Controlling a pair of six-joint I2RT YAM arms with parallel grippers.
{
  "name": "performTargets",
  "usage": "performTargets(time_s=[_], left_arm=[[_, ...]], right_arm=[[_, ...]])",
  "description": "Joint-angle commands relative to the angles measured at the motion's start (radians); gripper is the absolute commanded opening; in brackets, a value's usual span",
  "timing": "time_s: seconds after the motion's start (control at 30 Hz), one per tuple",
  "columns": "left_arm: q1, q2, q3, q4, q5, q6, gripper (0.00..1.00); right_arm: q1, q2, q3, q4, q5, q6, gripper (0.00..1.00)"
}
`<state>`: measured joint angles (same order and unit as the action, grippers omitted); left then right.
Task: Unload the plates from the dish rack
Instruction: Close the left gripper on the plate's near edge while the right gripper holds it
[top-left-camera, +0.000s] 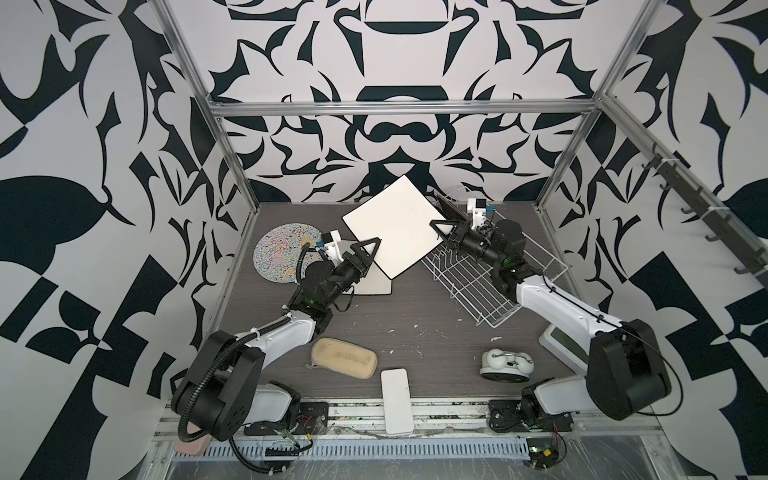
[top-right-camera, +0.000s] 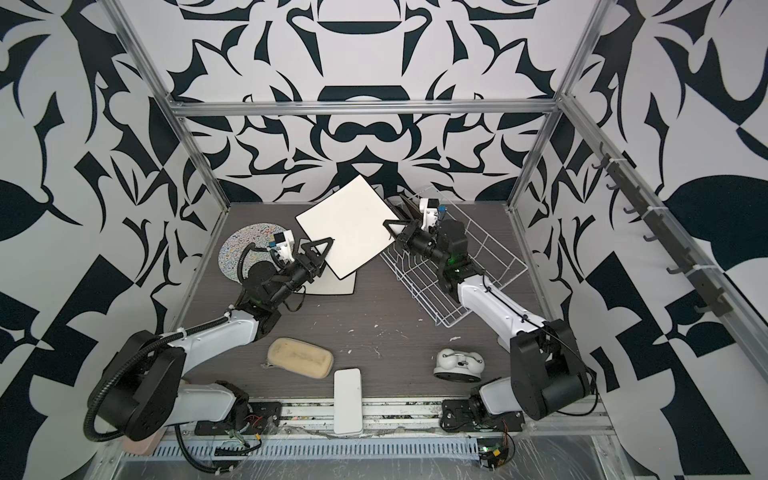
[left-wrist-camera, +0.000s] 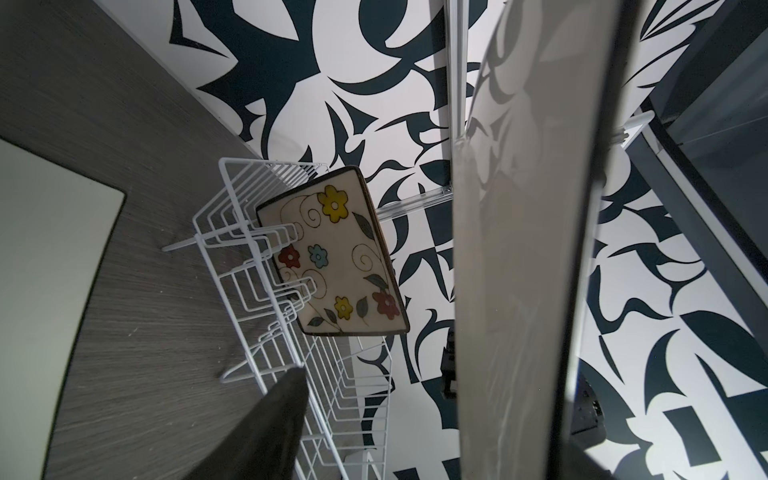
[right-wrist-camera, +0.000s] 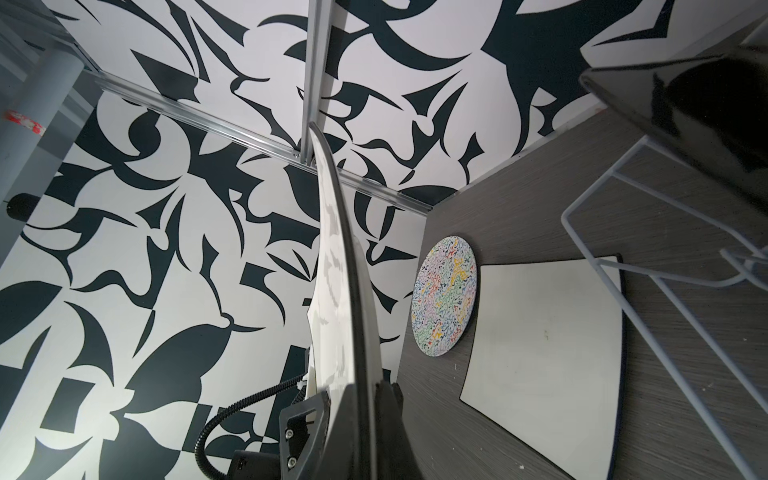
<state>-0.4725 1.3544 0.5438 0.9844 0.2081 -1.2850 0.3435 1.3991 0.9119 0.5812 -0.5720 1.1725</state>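
While the right claw was clamped shut on the right-hand corner of the held plate, that square plate hung tilted in the air over the far middle of the worktop. Its white side faced up and it was clear of the dish rack. The left claw sat at this plate's near-left edge with its jaws open on either side of it. In the left wrist view a gap showed between one finger and the plate. Two more plates lay flat on the far left of the worktop. One was a round plate with multicolour squiggles. Just right of it was a flat square plate, white side up and partly beneath the held one. The single white wire rack stood on the right half of the worktop, and in both top views one dark plate stood on edge at its far end. The left wrist view showed one flowered plate upright among the prongs; whether it was that same dark plate could not be told. Nearer lay one beige sponge and one white block.
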Motion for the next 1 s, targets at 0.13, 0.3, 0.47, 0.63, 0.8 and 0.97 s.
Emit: performTargets(time_s=[0.13, 0.3, 0.47, 0.63, 0.8, 0.97], left_arm=[[0.003, 0.03, -0.008, 0.089, 0.007, -0.02, 0.61], [0.003, 0.033, -0.013, 0.097, 0.003, -0.03, 0.54], [0.002, 0.043, -0.018, 0.121, 0.001, -0.04, 0.48], [0.003, 0.047, -0.016, 0.122, 0.003, -0.043, 0.42], [0.003, 0.052, -0.019, 0.138, 0.003, -0.048, 0.38], [0.003, 0.058, -0.024, 0.149, 0.002, -0.053, 0.31]], right_arm=[[0.002, -0.1, 0.031, 0.207, -0.032, 0.008, 0.0], [0.002, -0.099, 0.017, 0.227, -0.033, 0.016, 0.0], [0.002, -0.087, 0.007, 0.273, -0.029, 0.043, 0.0], [0.002, -0.078, 0.008, 0.295, -0.031, 0.056, 0.0], [0.002, -0.075, 0.008, 0.293, -0.037, 0.059, 0.0], [0.002, -0.077, -0.002, 0.296, -0.043, 0.056, 0.0]])
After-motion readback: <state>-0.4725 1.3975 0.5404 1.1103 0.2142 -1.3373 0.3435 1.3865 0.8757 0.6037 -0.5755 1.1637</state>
